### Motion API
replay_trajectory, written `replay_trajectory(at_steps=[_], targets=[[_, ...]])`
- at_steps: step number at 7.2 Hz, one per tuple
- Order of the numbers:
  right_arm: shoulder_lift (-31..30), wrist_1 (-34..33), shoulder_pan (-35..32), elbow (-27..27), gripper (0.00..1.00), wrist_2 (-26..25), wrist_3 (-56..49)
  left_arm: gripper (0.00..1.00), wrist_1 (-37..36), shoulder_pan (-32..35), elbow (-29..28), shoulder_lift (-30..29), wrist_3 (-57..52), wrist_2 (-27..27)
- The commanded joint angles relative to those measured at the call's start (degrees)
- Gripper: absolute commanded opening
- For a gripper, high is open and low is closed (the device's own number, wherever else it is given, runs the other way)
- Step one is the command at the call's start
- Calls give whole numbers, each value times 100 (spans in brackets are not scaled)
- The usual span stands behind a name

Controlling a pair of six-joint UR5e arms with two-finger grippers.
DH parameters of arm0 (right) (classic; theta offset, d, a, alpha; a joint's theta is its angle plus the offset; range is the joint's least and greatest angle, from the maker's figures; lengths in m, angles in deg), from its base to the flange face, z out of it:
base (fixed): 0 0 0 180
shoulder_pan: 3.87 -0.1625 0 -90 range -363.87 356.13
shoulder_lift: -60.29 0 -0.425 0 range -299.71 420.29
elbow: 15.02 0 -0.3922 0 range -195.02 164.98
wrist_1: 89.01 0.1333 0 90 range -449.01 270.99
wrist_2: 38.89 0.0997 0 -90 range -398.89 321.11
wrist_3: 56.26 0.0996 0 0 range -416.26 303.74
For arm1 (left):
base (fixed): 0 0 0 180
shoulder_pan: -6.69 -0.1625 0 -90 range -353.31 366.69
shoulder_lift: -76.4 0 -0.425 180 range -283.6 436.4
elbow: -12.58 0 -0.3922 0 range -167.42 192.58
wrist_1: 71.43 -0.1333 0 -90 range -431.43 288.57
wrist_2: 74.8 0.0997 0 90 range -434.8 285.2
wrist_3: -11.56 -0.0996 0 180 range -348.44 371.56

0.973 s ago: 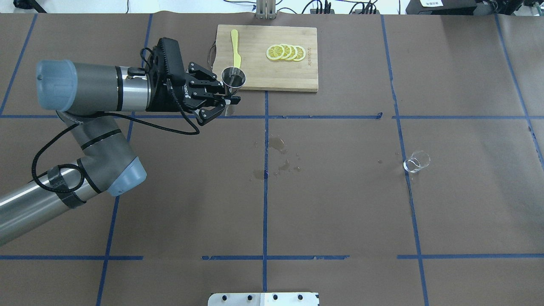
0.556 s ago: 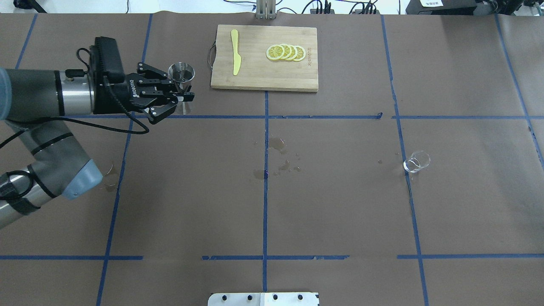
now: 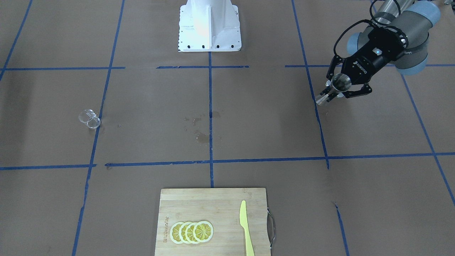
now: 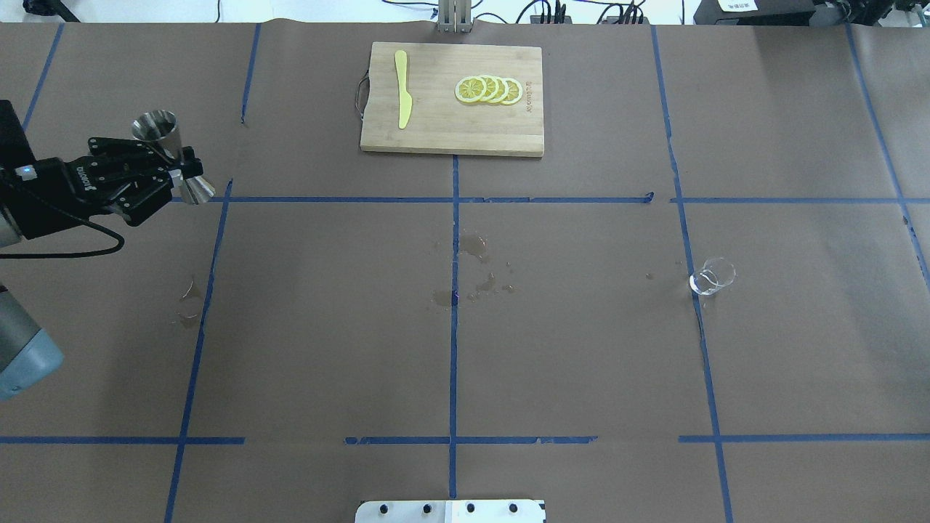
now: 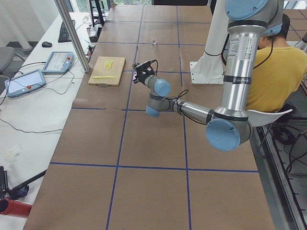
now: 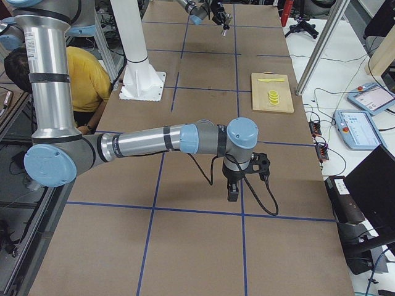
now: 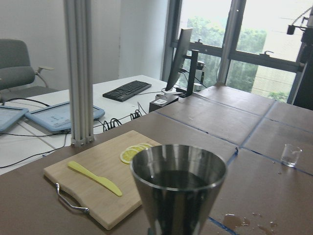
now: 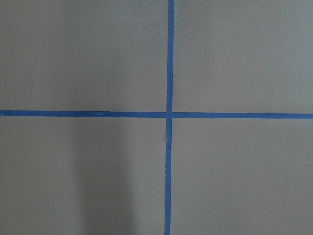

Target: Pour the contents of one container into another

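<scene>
The jigger [image 4: 157, 128] is shiny steel, two cones joined at a narrow waist. It sits at the upper left of the overhead view, roughly upright and mouth up, clamped at the waist by the left gripper [image 4: 182, 168]. Its upper cone looks dark inside in the wrist view. The glass cup [image 4: 712, 277], small and clear, stands upright on the counter [image 4: 567, 349] at middle right, well apart, beside a blue tape line [image 4: 701, 341].

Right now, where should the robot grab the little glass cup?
Probably take the glass cup by its round side wall, coming in level from the side with the jaws straddling it. It stands upright and alone, mouth open on top, with nothing crowding its sides.
</scene>
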Motion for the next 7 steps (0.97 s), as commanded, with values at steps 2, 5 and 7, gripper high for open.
replay_trajectory(at_steps=[2,5,7], targets=[[-19,0,0,-3,100,-4,0,0,-481,-28,163,225,824,1067],[-45,0,-9,5,100,-4,0,0,-2492,-377,1023,181,1473,2373],[-54,0,0,5,100,-4,0,0,-3573,-957,1078,50,2104,3543]])
